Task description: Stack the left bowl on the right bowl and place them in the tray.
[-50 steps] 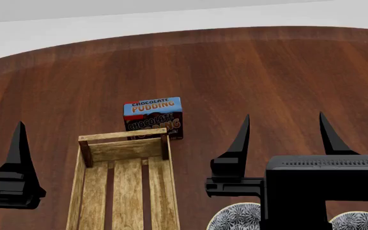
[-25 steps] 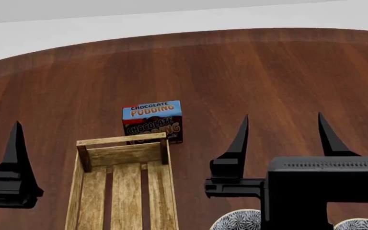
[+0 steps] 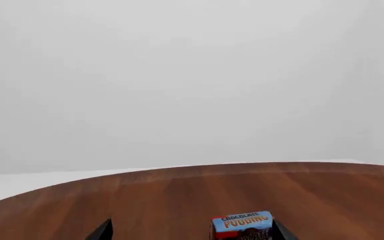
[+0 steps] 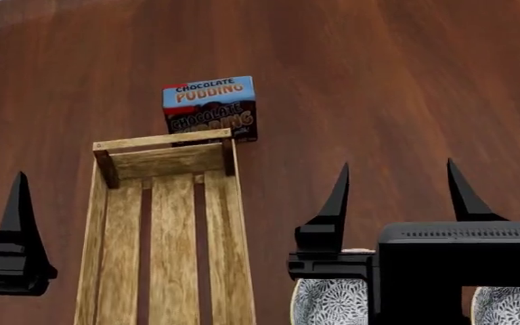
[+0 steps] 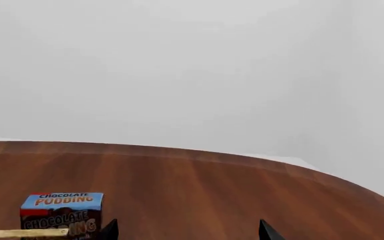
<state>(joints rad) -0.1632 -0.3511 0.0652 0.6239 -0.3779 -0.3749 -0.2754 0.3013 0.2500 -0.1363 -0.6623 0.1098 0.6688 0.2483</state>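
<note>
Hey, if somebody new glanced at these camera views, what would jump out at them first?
Probably the chocolate pudding box, the one bright thing on the dark wood table, standing just past the far end of the long slatted tray. Next, the black right gripper with its fingers apart, filling the near right of the head view. Under it, two patterned bowls, the left bowl and the right bowl, peek out, partly hidden.

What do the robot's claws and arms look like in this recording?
Both are matte black. The right claw has two tall, tapering pointed fingers on a boxy black housing with a ribbed vent strip. The left claw shows one similar pointed finger. No cables or markings visible.
</note>
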